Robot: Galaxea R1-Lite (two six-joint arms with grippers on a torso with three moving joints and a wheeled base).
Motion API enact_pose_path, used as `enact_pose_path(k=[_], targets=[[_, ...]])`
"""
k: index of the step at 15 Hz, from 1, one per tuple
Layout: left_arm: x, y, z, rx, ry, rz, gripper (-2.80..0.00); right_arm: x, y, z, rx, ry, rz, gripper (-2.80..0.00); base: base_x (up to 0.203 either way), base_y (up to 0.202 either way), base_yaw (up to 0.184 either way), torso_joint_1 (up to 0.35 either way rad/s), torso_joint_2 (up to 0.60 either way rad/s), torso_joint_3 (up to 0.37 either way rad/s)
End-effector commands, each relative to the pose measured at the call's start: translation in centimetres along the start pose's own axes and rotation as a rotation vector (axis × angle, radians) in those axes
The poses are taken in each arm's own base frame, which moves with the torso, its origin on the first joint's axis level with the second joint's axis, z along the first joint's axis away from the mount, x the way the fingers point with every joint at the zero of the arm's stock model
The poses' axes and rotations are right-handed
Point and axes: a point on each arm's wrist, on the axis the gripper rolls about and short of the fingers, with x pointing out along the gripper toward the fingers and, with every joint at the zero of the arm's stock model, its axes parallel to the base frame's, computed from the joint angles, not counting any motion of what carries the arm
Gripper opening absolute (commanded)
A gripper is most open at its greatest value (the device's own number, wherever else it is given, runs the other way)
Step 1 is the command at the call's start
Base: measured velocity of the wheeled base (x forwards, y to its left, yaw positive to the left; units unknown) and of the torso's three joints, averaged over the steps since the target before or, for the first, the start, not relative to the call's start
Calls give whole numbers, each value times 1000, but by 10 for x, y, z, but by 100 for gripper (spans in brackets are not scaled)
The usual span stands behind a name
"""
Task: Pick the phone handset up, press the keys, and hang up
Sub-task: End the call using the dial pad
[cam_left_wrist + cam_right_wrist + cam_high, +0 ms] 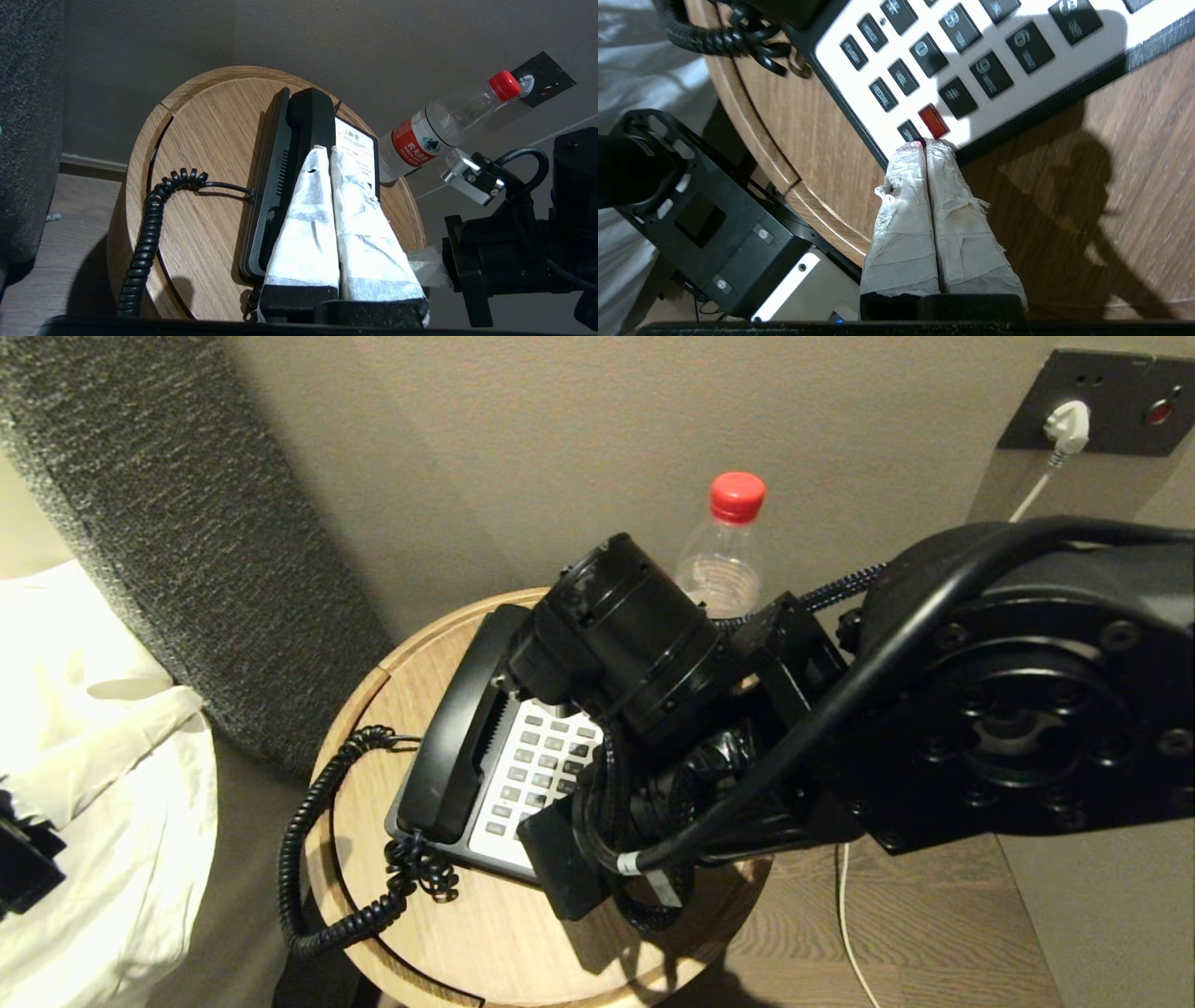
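Bottle (724, 555) blocks behind phone base (532, 775); table (485, 933) front free.

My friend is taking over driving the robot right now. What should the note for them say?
Left gripper: shut, holding nothing, its tips in front of the phone handset in its own wrist view.
Right gripper: shut, holding nothing, tips at the near edge of the phone base, beside the red key.
The handset lies in its cradle on the base, on the round wooden table. Its coiled cord hangs over the table's edge. A water bottle stands behind the phone.
Done: cannot tell from here.
Left: the handset is not lifted now. If no step is done yet: lift it, press keys, hang up.
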Motion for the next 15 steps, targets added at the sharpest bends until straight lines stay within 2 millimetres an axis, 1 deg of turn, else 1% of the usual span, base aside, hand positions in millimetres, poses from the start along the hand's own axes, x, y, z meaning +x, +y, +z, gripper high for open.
enact_pose_path(k=[1,8,15], targets=[[1,0,-1,-4,2,0,-280,2,1,2,2,-1,-1,-280,0,0,0,0,0,0],[0,0,0,-20,0,-6,-280,10,1,1,-1,12,-13,-280,0,0,0,0,0,0],[-1,1,-1,-20,4,-4,-280,16,-3,1,-3,19,-40,-280,0,0,0,0,0,0]])
